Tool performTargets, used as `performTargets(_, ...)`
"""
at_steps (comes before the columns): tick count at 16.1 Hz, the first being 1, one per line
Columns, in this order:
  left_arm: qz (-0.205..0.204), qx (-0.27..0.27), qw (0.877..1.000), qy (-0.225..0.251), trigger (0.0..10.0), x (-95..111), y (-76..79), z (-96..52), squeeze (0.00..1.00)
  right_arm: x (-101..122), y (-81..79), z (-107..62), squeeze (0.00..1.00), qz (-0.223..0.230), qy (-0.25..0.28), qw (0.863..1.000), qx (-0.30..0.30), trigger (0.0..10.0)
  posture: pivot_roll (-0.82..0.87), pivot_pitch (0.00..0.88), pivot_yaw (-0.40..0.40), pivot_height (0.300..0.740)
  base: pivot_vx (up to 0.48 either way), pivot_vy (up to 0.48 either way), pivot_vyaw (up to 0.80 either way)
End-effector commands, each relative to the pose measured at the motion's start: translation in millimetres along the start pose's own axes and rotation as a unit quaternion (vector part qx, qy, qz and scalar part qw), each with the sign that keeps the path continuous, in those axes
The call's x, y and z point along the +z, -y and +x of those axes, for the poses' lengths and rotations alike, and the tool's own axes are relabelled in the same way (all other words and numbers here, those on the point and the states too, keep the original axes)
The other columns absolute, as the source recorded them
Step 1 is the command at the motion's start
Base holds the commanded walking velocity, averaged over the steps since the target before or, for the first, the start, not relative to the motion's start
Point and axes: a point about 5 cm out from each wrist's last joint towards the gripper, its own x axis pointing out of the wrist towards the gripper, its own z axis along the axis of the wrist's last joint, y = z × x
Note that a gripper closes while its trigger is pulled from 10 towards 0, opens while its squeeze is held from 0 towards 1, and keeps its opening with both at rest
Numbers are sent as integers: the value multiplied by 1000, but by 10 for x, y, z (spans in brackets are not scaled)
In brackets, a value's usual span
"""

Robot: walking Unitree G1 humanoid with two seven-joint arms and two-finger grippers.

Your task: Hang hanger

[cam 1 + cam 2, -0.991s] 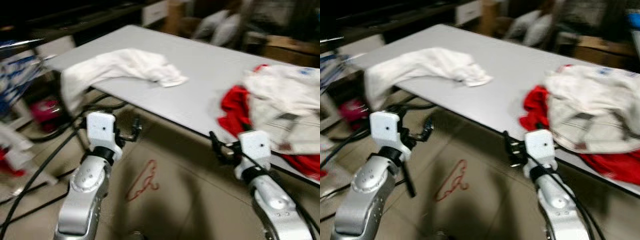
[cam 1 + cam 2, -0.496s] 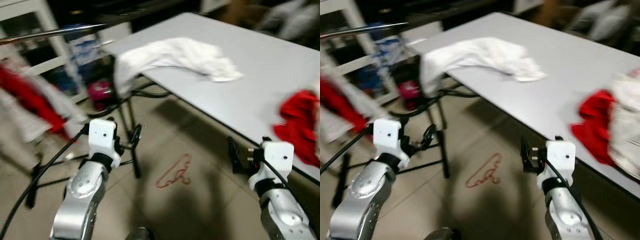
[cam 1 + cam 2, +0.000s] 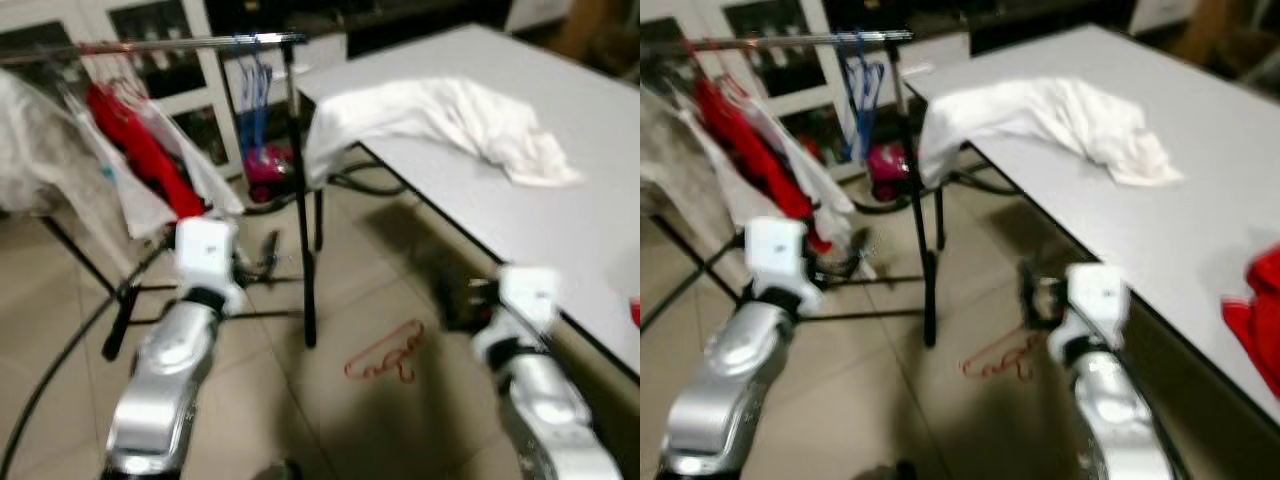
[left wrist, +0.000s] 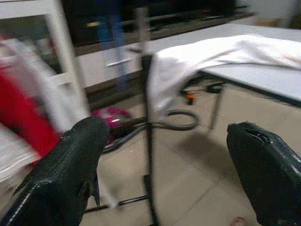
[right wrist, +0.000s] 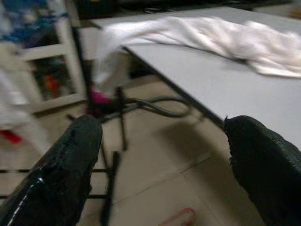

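Left eye view shows a grey table [image 3: 560,240] running from the upper middle toward the right foreground, with a white garment [image 3: 440,115] draped over its near corner and hanging off the edge. To the left stands a black clothes rack [image 3: 298,180], its top rail carrying a red garment [image 3: 140,150], pale clothing [image 3: 40,150] and a bunch of blue hangers [image 3: 255,70]. Both silver arms reach forward over the tiled floor [image 3: 330,430]. The left gripper [image 4: 164,155] is held in the air in front of the rack, its fingers spread wide with nothing between them. The right gripper [image 5: 160,160] is near the table edge, its fingers likewise spread wide and empty. A red hanger [image 3: 385,355] lies flat on the floor between the two arms, just in front of the rack's upright post, its long axis running diagonally from near-left to far-right; blur hides which way its hook points.
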Motion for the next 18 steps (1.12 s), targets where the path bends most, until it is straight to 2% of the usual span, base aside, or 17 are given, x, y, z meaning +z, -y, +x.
performTargets(1,-3,-1,1000,5,10000,-5,23,8,741,-8,24,18,0,-1,-4,1000,-2,10000,-39,43,64,740,244,0,800)
performTargets(4,5,-19,1000,9,10000,13,56,102,757,-72,88,60,0,16,-27,999,-33,10000,-34,13,71,740,289,0,0)
performTargets(6,5,-15,1000,9,10000,-13,31,86,757,-67,53,75,0,51,-25,998,-15,10000,-21,9,60,740,332,0,0)
performTargets(8,-1,-12,1000,12,10000,-11,11,43,761,-29,16,125,0,-15,-9,1000,-19,10000,-22,0,31,740,360,0,0)
performTargets(9,-3,-7,1000,14,10000,-17,7,29,761,63,16,161,0,-18,28,999,-37,10000,-18,0,20,740,360,0,0)
performTargets(10,-3,-3,1000,14,10000,-27,8,20,765,96,5,178,0,-12,45,998,-31,10000,-12,0,13,740,360,0,0)
performTargets(12,-3,6,1000,10,10000,-75,21,-14,765,50,16,215,0,0,28,1000,-15,10000,10,0,-13,740,360,0,0)
performTargets(13,-5,9,1000,18,10000,-19,3,-42,765,57,-50,202,0,27,25,998,41,10000,19,0,-34,740,360,0,0)
performTargets(15,3,17,1000,23,10000,11,-24,-63,769,57,-159,222,0,5,31,995,92,10000,40,0,-40,740,364,0,800)
performTargets(18,8,-3,1000,26,10000,32,31,-48,769,97,-192,280,0,28,45,995,84,10000,45,0,-18,740,359,0,800)
